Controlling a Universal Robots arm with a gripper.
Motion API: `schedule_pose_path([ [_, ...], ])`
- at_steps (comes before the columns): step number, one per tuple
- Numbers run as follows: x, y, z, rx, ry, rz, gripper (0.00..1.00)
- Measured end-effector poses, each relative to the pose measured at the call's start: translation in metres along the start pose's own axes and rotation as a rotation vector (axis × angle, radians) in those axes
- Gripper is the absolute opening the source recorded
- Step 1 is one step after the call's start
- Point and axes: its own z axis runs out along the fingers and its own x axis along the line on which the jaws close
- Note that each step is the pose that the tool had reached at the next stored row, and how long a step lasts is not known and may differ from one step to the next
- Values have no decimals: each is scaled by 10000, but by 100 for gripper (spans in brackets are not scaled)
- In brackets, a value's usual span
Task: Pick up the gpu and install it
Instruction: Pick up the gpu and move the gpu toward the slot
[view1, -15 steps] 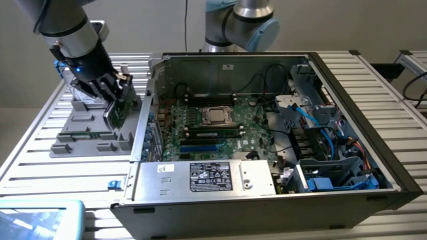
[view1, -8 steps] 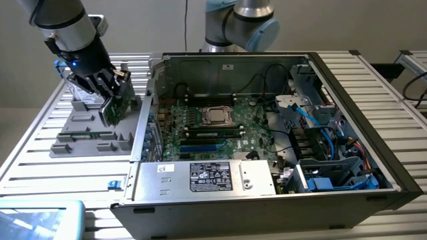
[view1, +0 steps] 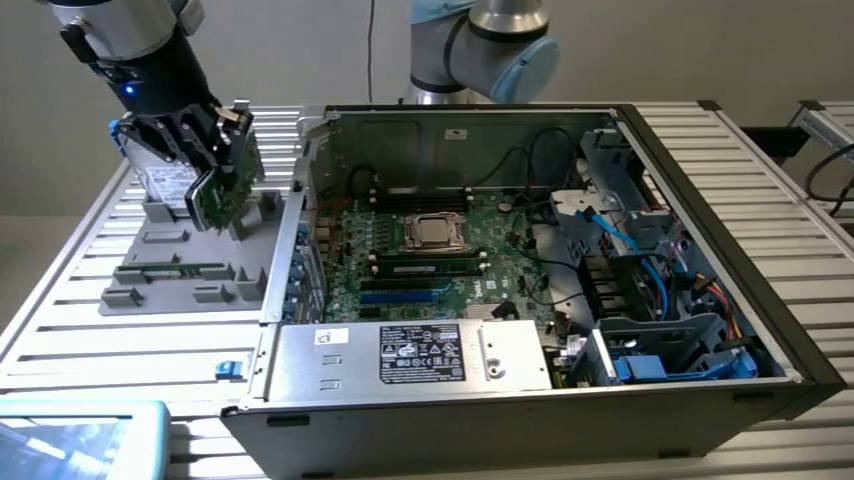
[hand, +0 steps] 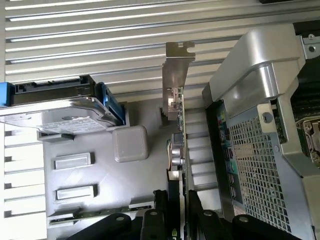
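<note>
My gripper (view1: 203, 140) is shut on the gpu (view1: 222, 188), a thin card with a green board, held on edge and slightly tilted over the grey holder tray (view1: 180, 272) at the exterior view's left. In the wrist view the gpu (hand: 179, 130) is seen edge-on between my black fingers (hand: 152, 220), with its silver end bracket (hand: 176, 75) pointing away from me. The open computer case (view1: 694, 200) stands just beside it, with the green motherboard (view1: 400, 225) and its blue slots (view1: 400, 297) inside.
A silver hard drive (hand: 55, 117) with blue side rails stands in the tray next to the card. The case's perforated rear wall (hand: 255, 160) is close to the card. A power supply (view1: 414, 355) fills the case's near end. A blue-edged touchscreen (view1: 80, 440) sits at the front corner.
</note>
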Motion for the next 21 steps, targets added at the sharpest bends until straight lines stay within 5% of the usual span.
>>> schedule_pose_path([
  [14,-22,109,-627,7,19,5,29],
  [21,-94,171,-930,20,86,17,29],
])
